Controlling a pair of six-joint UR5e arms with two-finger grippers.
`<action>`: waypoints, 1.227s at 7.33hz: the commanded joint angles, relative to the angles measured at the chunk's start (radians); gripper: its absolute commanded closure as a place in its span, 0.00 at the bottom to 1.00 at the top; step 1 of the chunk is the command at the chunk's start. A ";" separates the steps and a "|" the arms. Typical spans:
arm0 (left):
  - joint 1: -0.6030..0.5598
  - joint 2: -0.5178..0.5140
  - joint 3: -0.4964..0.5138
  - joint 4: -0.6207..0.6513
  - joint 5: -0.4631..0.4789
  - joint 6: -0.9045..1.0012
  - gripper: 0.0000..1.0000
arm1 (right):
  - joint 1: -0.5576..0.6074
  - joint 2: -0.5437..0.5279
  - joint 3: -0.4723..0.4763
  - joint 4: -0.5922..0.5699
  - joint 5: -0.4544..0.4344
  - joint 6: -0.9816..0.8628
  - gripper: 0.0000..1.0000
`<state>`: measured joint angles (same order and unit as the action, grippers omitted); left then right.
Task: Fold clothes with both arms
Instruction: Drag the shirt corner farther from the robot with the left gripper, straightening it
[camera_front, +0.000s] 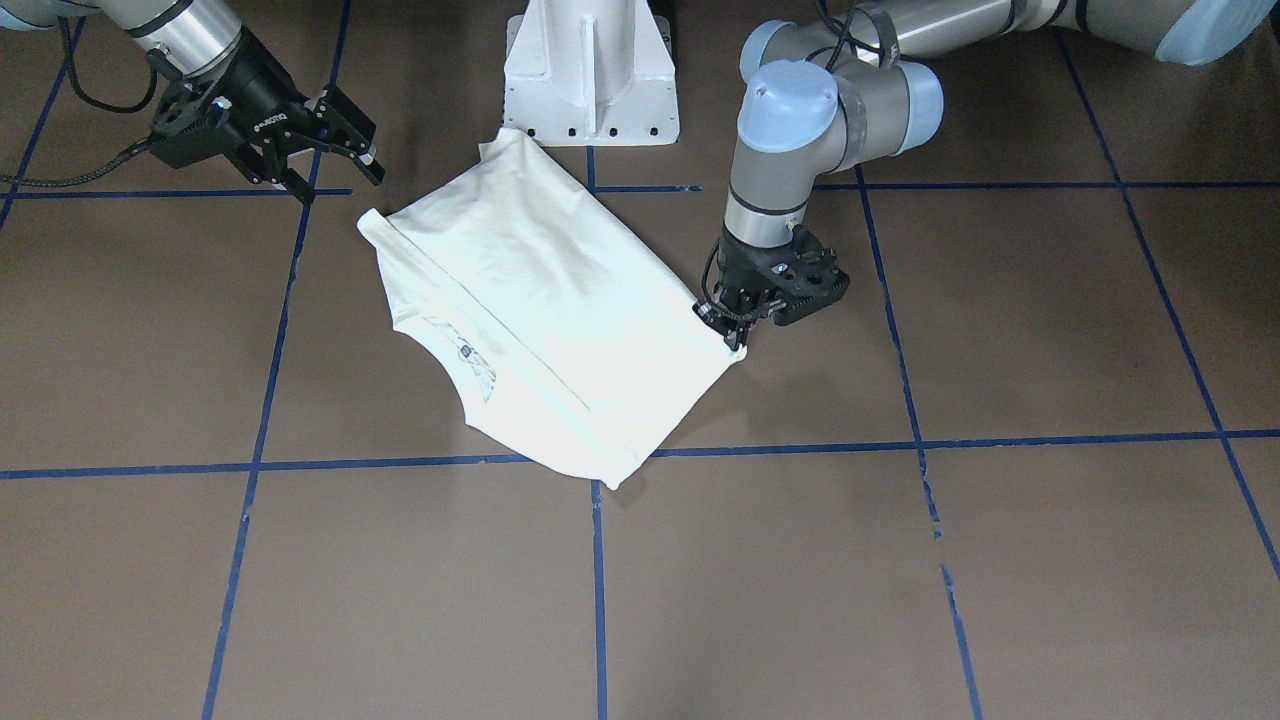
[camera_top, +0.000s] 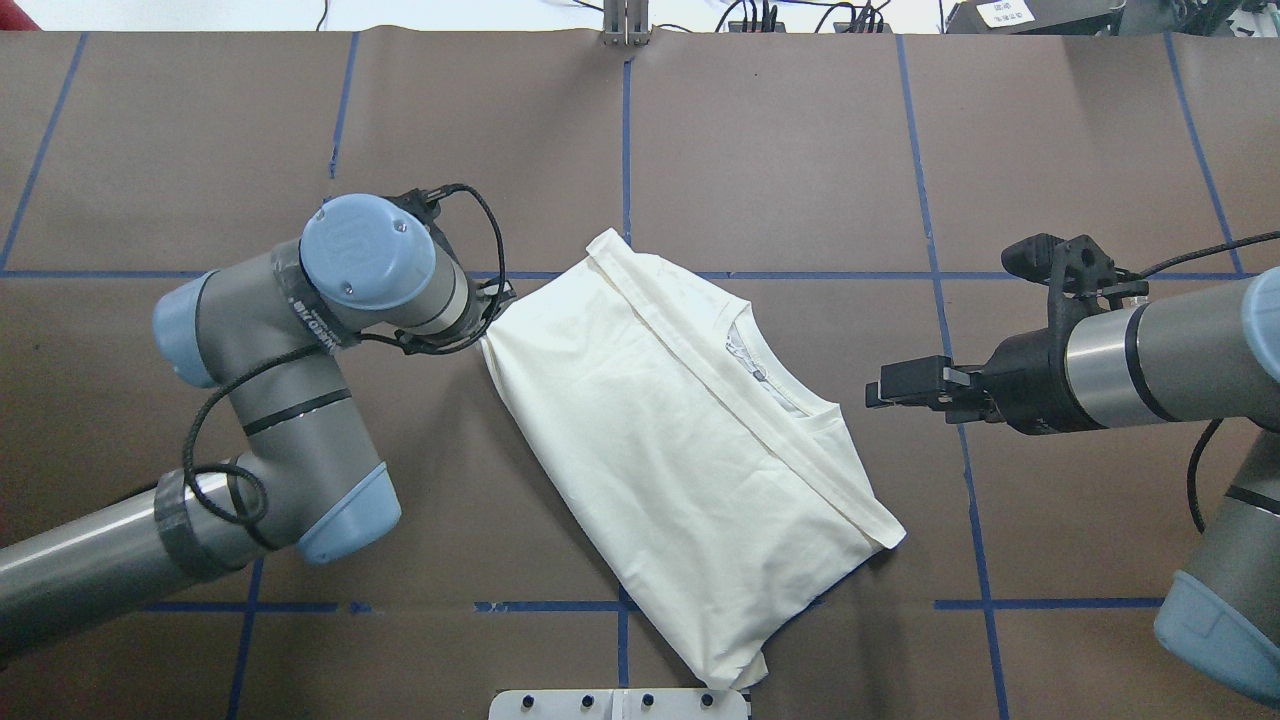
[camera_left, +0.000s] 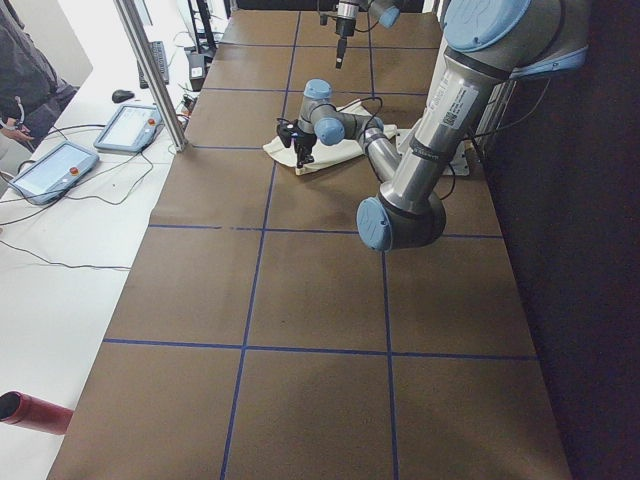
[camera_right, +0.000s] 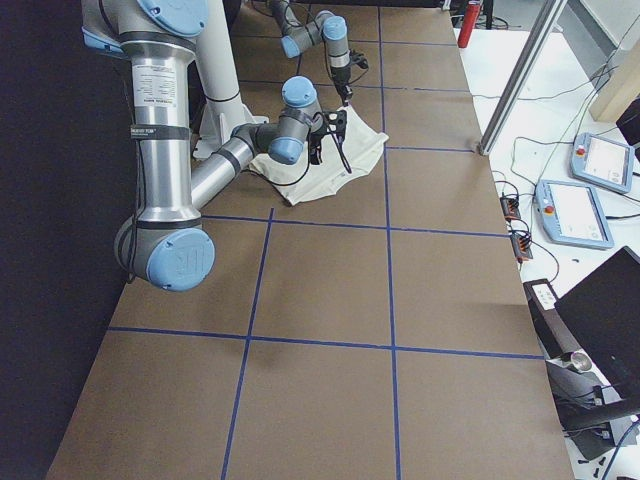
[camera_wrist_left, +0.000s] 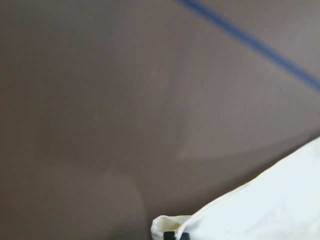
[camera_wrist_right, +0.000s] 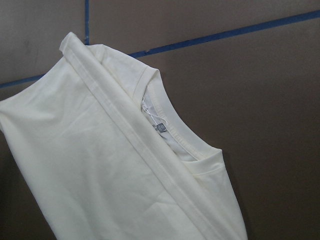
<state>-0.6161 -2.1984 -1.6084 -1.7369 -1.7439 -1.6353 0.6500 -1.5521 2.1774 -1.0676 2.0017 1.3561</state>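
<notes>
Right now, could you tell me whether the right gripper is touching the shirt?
Apart. The overhead view shows bare brown table between the right gripper and the shirt.

We look down from behind the robot's base, face it from the far side, watch from both table ends, wrists close on the shirt.
</notes>
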 joint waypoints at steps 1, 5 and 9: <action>-0.080 -0.152 0.306 -0.202 0.039 0.083 1.00 | 0.003 0.001 -0.024 0.000 -0.006 0.000 0.00; -0.093 -0.329 0.613 -0.435 0.096 0.147 1.00 | 0.002 0.004 -0.028 0.000 -0.006 0.008 0.00; -0.131 -0.328 0.637 -0.472 0.121 0.155 0.00 | -0.001 0.039 -0.043 -0.012 -0.003 0.005 0.00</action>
<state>-0.7192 -2.5259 -0.9702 -2.2037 -1.6235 -1.4839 0.6493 -1.5329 2.1439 -1.0709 1.9971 1.3625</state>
